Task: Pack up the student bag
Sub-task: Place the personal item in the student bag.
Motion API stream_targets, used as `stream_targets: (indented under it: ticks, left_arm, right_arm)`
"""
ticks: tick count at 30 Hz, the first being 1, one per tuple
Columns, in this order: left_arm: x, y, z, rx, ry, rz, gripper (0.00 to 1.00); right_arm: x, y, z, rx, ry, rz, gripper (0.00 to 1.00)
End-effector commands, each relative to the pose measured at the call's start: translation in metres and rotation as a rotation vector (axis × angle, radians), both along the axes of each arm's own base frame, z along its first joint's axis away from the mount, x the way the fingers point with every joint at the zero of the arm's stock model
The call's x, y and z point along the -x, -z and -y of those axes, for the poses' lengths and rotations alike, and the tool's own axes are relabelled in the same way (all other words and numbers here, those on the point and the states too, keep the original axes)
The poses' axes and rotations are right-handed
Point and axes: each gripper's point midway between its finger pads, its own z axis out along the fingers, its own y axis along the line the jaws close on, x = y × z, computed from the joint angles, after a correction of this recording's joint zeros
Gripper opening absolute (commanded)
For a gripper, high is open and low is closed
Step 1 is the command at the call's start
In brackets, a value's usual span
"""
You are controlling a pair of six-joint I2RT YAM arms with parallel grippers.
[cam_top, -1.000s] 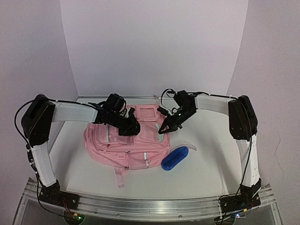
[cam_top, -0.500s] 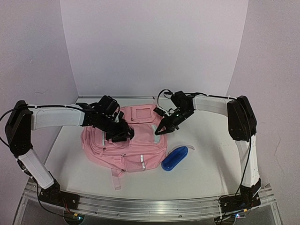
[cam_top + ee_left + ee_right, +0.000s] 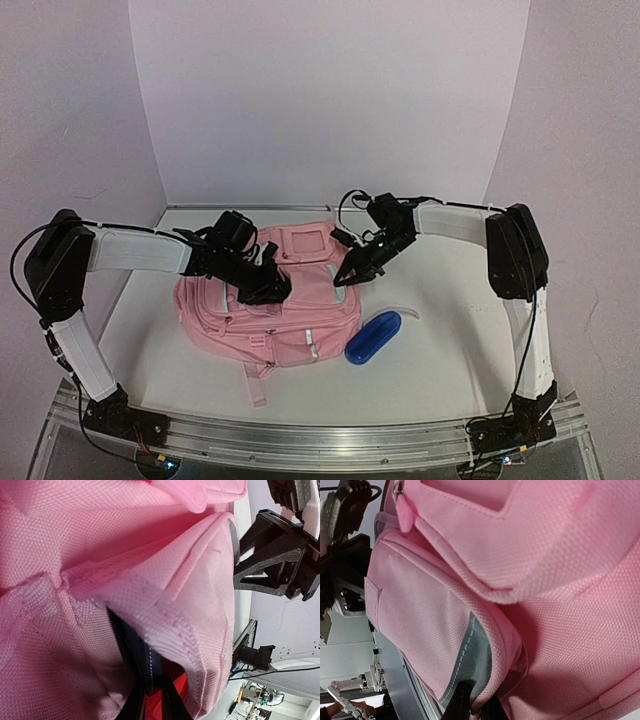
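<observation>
The student bag (image 3: 300, 305) is a pink backpack lying flat on the white table, front side up. My left gripper (image 3: 272, 290) is at its middle. In the left wrist view the left gripper (image 3: 150, 692) is shut on a dark strip in a fold of the student bag (image 3: 100, 580). My right gripper (image 3: 348, 278) is at the bag's right edge. In the right wrist view the right gripper (image 3: 477, 702) pinches the seam of the student bag (image 3: 560, 630) beside a grey patch (image 3: 475, 660).
A blue oblong case (image 3: 372, 337) lies on the table just right of the bag's lower corner, with a thin clear strip (image 3: 405, 312) beside it. A pink strap (image 3: 254, 380) trails toward the near edge. White walls close the back and both sides.
The left arm swung out to the left and came partly back, its gripper opening and closing again on the bag. The bag stayed about where it was. The right gripper stayed at the bag's edge.
</observation>
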Motion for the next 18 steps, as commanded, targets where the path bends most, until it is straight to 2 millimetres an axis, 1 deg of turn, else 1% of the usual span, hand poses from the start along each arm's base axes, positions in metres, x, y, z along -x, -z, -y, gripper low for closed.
stream_targets:
  ticks: [1,3,4,5,7,9,12,14,17,18]
  left_arm:
    - [-0.003,-0.022,0.021,0.073,0.05,0.103,0.18]
    - [0.0,-0.03,0.011,0.068,0.022,0.109,0.23]
    - [0.002,-0.04,0.007,0.073,0.009,0.124,0.26]
    - [0.005,-0.045,0.004,0.079,0.01,0.125,0.28]
    - [0.014,-0.056,0.0,0.098,0.019,0.127,0.36]
    - [0.023,-0.067,-0.004,0.119,0.034,0.125,0.43]
    - [0.032,-0.085,-0.008,0.162,0.039,0.143,0.51]
    - [0.033,-0.097,-0.012,0.179,0.019,0.17,0.56]
    - [0.028,-0.101,-0.023,0.152,-0.041,0.194,0.61]
    - [0.025,-0.1,-0.026,0.148,-0.06,0.191,0.6]
  right_arm:
    - [0.023,-0.003,-0.029,-0.042,-0.084,-0.007,0.32]
    - [0.021,0.002,-0.025,-0.015,-0.075,0.009,0.33]
    - [0.018,0.005,-0.021,0.009,-0.065,0.023,0.32]
    - [0.015,0.011,-0.017,0.043,-0.052,0.038,0.31]
    - [0.01,0.021,-0.009,0.087,-0.031,0.049,0.3]
    - [0.005,0.027,-0.004,0.113,-0.015,0.059,0.3]
    - [0.001,0.025,-0.003,0.117,-0.011,0.076,0.32]
    - [0.0,0.022,-0.005,0.109,-0.011,0.08,0.35]
    - [0.002,0.017,-0.007,0.088,-0.018,0.073,0.44]
    - [0.003,0.014,-0.008,0.081,-0.019,0.072,0.46]
